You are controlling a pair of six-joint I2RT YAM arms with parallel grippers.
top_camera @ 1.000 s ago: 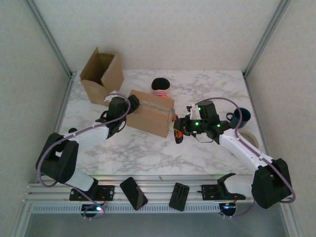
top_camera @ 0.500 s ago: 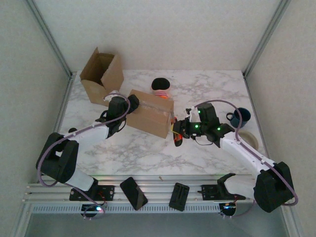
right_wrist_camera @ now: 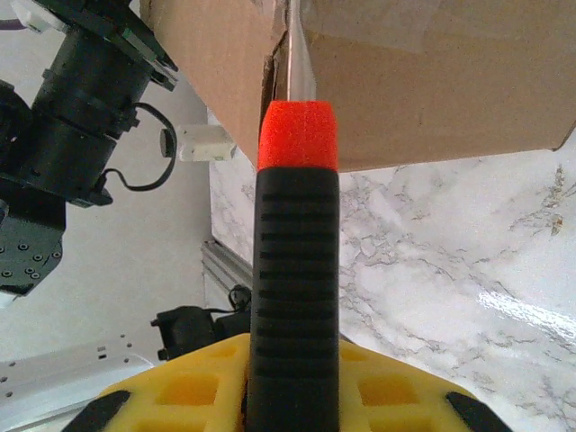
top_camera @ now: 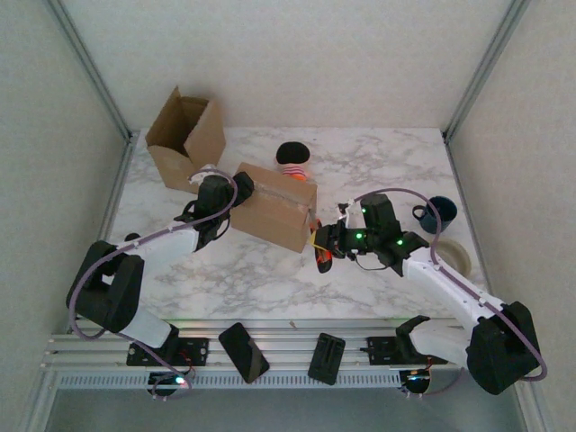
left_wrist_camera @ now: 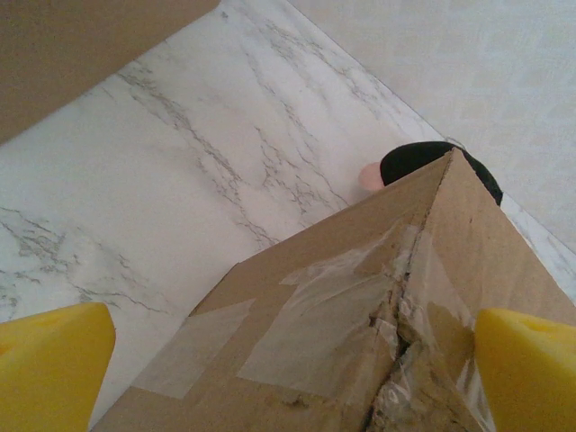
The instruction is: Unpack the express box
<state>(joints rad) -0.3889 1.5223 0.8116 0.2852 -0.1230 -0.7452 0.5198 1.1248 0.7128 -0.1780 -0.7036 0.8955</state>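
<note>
Pretty clearly a robotics lab test cell, not anyone's home. The marble-look tabletop (top_camera: pixel 378 166) is boxed in by plain white wall panels (top_camera: pixel 288 54), held by bare metal frame posts at the far left (top_camera: pixel 90 67) and far right (top_camera: pixel 484 67). Along the near edge runs an aluminium rail (top_camera: pixel 288 346) with a left arm (top_camera: pixel 162 241) and a right arm (top_camera: pixel 441 274) bolted to it, lilac cables (top_camera: pixel 90 279) looping off them and little green lights (top_camera: pixel 360 236) glowing. The stuff on the table reads as props: an open cardboard box (top_camera: pixel 184 135), a taped box (top_camera: pixel 274 205), a blue mug (top_camera: pixel 439 214) and a beige bowl (top_camera: pixel 457 255).
</note>
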